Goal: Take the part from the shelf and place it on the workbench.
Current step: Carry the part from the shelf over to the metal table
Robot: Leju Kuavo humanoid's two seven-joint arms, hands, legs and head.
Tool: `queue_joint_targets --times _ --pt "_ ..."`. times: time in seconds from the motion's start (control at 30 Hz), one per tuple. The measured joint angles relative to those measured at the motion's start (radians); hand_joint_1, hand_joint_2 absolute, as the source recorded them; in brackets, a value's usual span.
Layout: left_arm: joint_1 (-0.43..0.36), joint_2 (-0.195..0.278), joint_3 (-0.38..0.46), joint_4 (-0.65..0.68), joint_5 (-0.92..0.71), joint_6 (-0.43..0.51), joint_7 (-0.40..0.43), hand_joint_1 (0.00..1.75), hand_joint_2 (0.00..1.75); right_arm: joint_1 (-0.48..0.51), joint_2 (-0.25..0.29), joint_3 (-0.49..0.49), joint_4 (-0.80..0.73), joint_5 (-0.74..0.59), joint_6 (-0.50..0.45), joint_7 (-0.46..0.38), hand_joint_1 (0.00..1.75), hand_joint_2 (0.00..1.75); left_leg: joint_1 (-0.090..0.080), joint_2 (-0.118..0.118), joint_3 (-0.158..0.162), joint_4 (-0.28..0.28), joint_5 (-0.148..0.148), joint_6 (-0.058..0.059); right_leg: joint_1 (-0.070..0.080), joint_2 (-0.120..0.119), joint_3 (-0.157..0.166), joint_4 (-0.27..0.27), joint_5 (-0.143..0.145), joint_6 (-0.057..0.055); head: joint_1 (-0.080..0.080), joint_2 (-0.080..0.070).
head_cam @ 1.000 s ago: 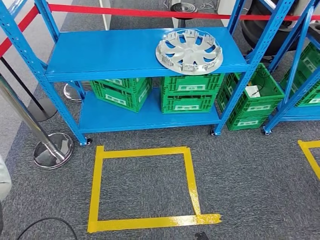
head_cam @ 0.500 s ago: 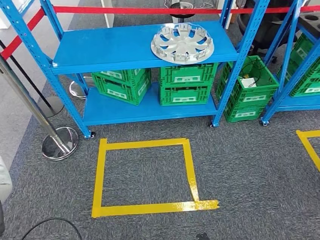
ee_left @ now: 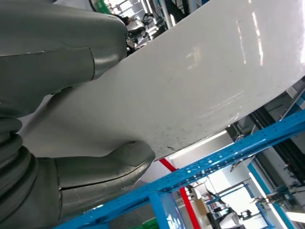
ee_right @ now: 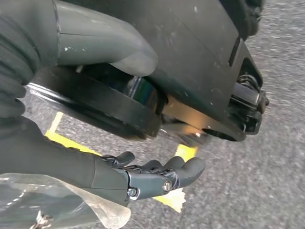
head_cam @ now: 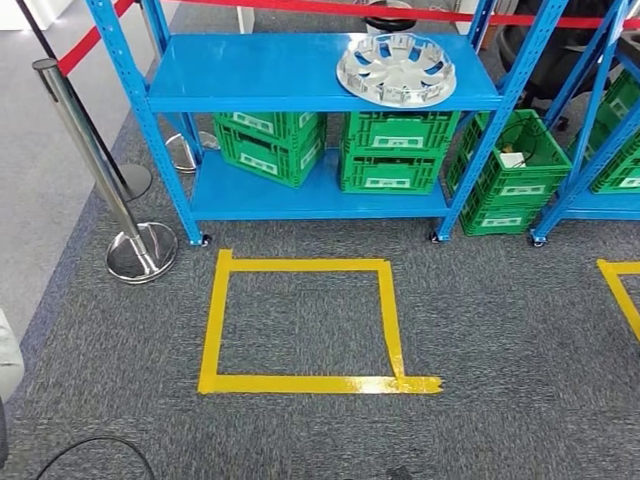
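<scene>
The part is a silver wheel cover (head_cam: 396,68) lying flat on the right half of the blue shelf's top board (head_cam: 264,75), in the head view. My left hand (ee_left: 46,71) hangs with its thumb (ee_left: 107,167) and fingers apart, holding nothing, beside a white panel. My right hand (ee_right: 54,157) hangs over the grey carpet with its dark fingers (ee_right: 162,174) stretched out and nothing in them. Both hands are far from the wheel cover.
Green crates (head_cam: 396,150) stand on the lower board, and more sit in a second blue rack (head_cam: 596,130) at the right. A chrome post (head_cam: 113,190) with red rope stands at the left. A yellow tape square (head_cam: 302,325) marks the carpet before the shelf.
The whole picture has shifted: the camera has moved, so the shelf and wheel cover now sit higher and further right, and the chrome post shows more fully.
</scene>
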Motion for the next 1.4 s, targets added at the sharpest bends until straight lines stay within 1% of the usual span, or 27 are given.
queue_joint_targets --times 0.03,0.1,0.17,0.2,0.23,0.3,0.33,0.43,0.47,0.5,0.53,0.6,0.67,0.7,0.77,0.8,0.87,0.93,1.0,1.03,1.07,1.13,1.17,1.23,1.27,1.33,1.4 --pt "0.001 -0.001 0.002 0.000 0.000 -0.004 0.000 1.75 1.75 0.000 0.000 0.001 -0.002 0.002 0.000 0.000 0.00 1.75 -0.003 -0.008 -0.020 0.001 0.014 -0.001 0.002 0.003 0.023 -0.001 0.030 -0.007 0.000 0.000" --pt "0.003 -0.004 0.005 -0.002 0.000 -0.012 0.000 1.75 1.75 -0.001 -0.001 0.002 -0.007 0.006 -0.001 0.001 0.00 1.75 -0.008 -0.027 -0.054 0.001 0.041 -0.003 0.009 0.033 0.118 -0.099 0.085 -0.030 -0.001 0.000" --pt "0.002 -0.007 0.008 -0.007 -0.001 -0.018 0.000 1.75 1.75 -0.003 -0.004 0.002 -0.012 0.009 -0.002 0.001 0.00 1.75 -0.013 -0.045 -0.073 0.003 0.066 -0.008 0.017 0.075 0.244 -0.274 0.068 -0.047 -0.001 0.000" --pt "0.002 -0.008 0.010 -0.008 0.001 -0.022 0.000 1.75 1.75 -0.004 -0.005 0.002 -0.015 0.010 -0.002 0.001 0.00 1.75 -0.013 -0.054 -0.076 0.003 0.078 -0.011 0.020 0.087 0.285 -0.336 0.048 -0.050 -0.002 0.000" --pt "0.003 -0.010 0.013 -0.010 0.003 -0.026 0.000 1.75 1.75 -0.004 -0.005 0.003 -0.018 0.012 -0.002 0.001 0.00 1.75 -0.014 -0.065 -0.080 0.002 0.089 -0.016 0.022 0.082 0.306 -0.372 0.037 -0.048 -0.001 0.000" --pt "0.010 -0.016 0.022 -0.012 0.009 -0.038 0.000 1.75 1.75 -0.003 -0.005 0.005 -0.023 0.013 -0.003 0.002 0.00 1.75 -0.013 -0.066 -0.089 0.007 0.090 -0.025 0.018 0.056 0.299 -0.380 0.046 -0.050 -0.002 0.000" --pt "0.014 -0.019 0.026 -0.013 0.011 -0.044 0.000 1.75 1.75 -0.001 -0.005 0.006 -0.025 0.014 -0.003 0.002 0.00 1.75 -0.012 -0.051 -0.098 0.028 0.065 -0.030 0.015 0.041 0.292 -0.381 0.054 -0.056 -0.003 0.000" --pt "0.018 -0.024 0.034 -0.015 0.008 -0.052 0.000 1.75 1.75 0.010 -0.005 0.009 -0.029 0.016 -0.004 0.004 0.00 1.75 -0.002 0.001 -0.145 0.194 -0.069 -0.051 0.013 -0.009 0.266 -0.379 0.075 -0.064 -0.010 0.000" --pt "0.018 -0.026 0.036 -0.016 0.005 -0.053 0.000 1.75 1.75 0.014 -0.005 0.010 -0.029 0.016 -0.004 0.005 0.00 1.75 0.003 0.006 -0.157 0.257 -0.092 -0.059 0.013 -0.026 0.255 -0.376 0.080 -0.062 -0.010 0.000" --pt "0.019 -0.028 0.039 -0.016 0.002 -0.055 0.000 1.75 1.75 0.015 -0.005 0.010 -0.029 0.016 -0.005 0.006 0.00 1.75 0.008 0.009 -0.159 0.298 -0.093 -0.065 0.012 -0.042 0.244 -0.370 0.083 -0.059 -0.010 0.000" --pt "0.020 -0.031 0.044 -0.016 0.000 -0.057 0.000 1.75 1.75 0.016 -0.005 0.010 -0.029 0.016 -0.006 0.008 0.00 1.75 0.013 0.012 -0.144 0.301 -0.075 -0.070 0.010 -0.057 0.233 -0.363 0.086 -0.056 -0.010 0.000" --pt "0.020 -0.040 0.056 -0.016 0.002 -0.063 0.000 1.75 1.75 0.014 -0.005 0.010 -0.030 0.015 -0.006 0.010 0.00 1.75 0.020 0.034 -0.059 0.193 -0.030 -0.078 0.007 -0.084 0.219 -0.347 0.085 -0.050 -0.010 0.000" --pt "0.019 -0.052 0.070 -0.015 0.008 -0.072 0.000 1.75 1.75 0.013 -0.005 0.010 -0.030 0.015 -0.006 0.012 0.00 1.75 0.016 0.070 0.026 0.062 -0.024 -0.073 0.008 -0.104 0.211 -0.332 0.082 -0.040 -0.010 0.000" --pt "0.020 -0.057 0.077 -0.015 0.010 -0.076 0.000 1.75 1.75 0.013 -0.005 0.010 -0.031 0.016 -0.006 0.012 0.00 1.75 0.013 0.080 0.043 0.029 -0.031 -0.066 0.010 -0.113 0.211 -0.327 0.082 -0.035 -0.010 0.000" --pt "0.022 -0.071 0.095 -0.015 0.015 -0.086 0.000 1.75 1.75 0.012 -0.005 0.011 -0.031 0.016 -0.006 0.013 0.00 1.75 0.010 0.073 0.036 0.016 -0.033 -0.045 0.012 -0.127 0.212 -0.323 0.084 -0.025 -0.008 0.000" --pt "0.024 -0.080 0.105 -0.016 0.017 -0.091 0.000 1.75 1.75 0.011 -0.005 0.011 -0.032 0.017 -0.006 0.012 0.00 1.75 0.011 0.064 0.031 0.013 -0.030 -0.036 0.011 -0.116 0.209 -0.319 0.078 -0.018 -0.007 0.000" --pt "0.023 -0.098 0.125 -0.016 0.018 -0.101 0.000 1.75 1.75 0.012 -0.005 0.011 -0.033 0.021 -0.006 0.011 0.00 1.75 0.015 0.048 0.021 0.009 -0.019 -0.018 0.007 -0.061 0.180 -0.267 0.039 -0.006 -0.004 0.000" --pt "0.021 -0.116 0.144 -0.016 0.018 -0.108 0.000 1.75 1.75 0.016 -0.005 0.011 -0.033 0.024 -0.006 0.011 0.00 1.75 0.014 0.029 0.006 0.010 -0.010 -0.007 0.003 -0.009 0.118 -0.135 -0.029 -0.002 0.000 0.000" --pt "0.021 -0.135 0.165 -0.016 0.020 -0.114 0.000 1.75 1.75 0.019 -0.005 0.012 -0.033 0.025 -0.005 0.011 0.00 1.75 0.011 0.006 -0.006 0.010 -0.001 -0.003 0.002 0.001 0.068 -0.029 -0.060 -0.003 0.000 0.000" --pt "0.021 -0.143 0.176 -0.016 0.021 -0.118 0.001 1.75 1.75 0.020 -0.005 0.012 -0.033 0.026 -0.005 0.011 0.00 1.75 0.011 -0.007 -0.009 0.011 0.002 -0.004 0.002 0.002 0.068 -0.032 -0.044 -0.005 0.000 0.000" --pt "0.021 -0.152 0.186 -0.016 0.022 -0.121 0.001 1.75 1.75 0.020 -0.005 0.012 -0.033 0.026 -0.005 0.011 0.00 1.75 0.010 -0.019 -0.011 0.011 0.005 -0.005 0.002 0.006 0.087 -0.074 -0.011 -0.008 0.000 0.000" --pt "0.019 -0.168 0.204 -0.016 0.022 -0.127 0.001 1.75 1.75 0.019 -0.005 0.012 -0.033 0.026 -0.006 0.011 0.00 1.75 0.009 -0.044 -0.012 0.012 0.010 -0.011 0.001 0.042 0.154 -0.218 0.063 -0.017 0.000 0.000" --pt "0.018 -0.175 0.211 -0.016 0.021 -0.129 0.001 1.75 1.75 0.019 -0.005 0.012 -0.033 0.026 -0.006 0.010 0.00 1.75 0.008 -0.056 -0.015 0.014 0.013 -0.015 0.000 0.061 0.181 -0.277 0.081 -0.020 0.000 0.000" --pt "0.015 -0.187 0.226 -0.016 0.021 -0.130 0.001 1.75 1.75 0.019 -0.005 0.012 -0.033 0.026 -0.006 0.010 0.00 1.75 0.009 -0.077 -0.027 0.017 0.021 -0.028 0.001 0.079 0.198 -0.322 0.084 -0.023 -0.001 0.000" --pt "0.015 -0.193 0.234 -0.016 0.021 -0.130 0.001 1.75 1.75 0.018 -0.005 0.012 -0.033 0.026 -0.006 0.009 0.00 1.75 0.010 -0.088 -0.034 0.017 0.026 -0.035 0.000 0.070 0.199 -0.326 0.085 -0.024 -0.001 0.000" --pt "0.015 -0.201 0.249 -0.016 0.020 -0.129 0.002 1.75 1.75 0.018 -0.003 0.012 -0.033 0.026 -0.007 0.009 0.00 1.75 0.010 -0.077 -0.049 0.033 0.017 -0.047 -0.004 0.046 0.199 -0.328 0.095 -0.031 -0.003 0.000" --pt "0.010 -0.208 0.260 -0.016 0.018 -0.128 0.003 1.75 1.75 0.019 -0.002 0.012 -0.033 0.026 -0.007 0.008 0.00 1.75 0.009 -0.030 -0.085 0.115 -0.037 -0.056 -0.007 0.018 0.196 -0.331 0.102 -0.037 -0.009 0.000"
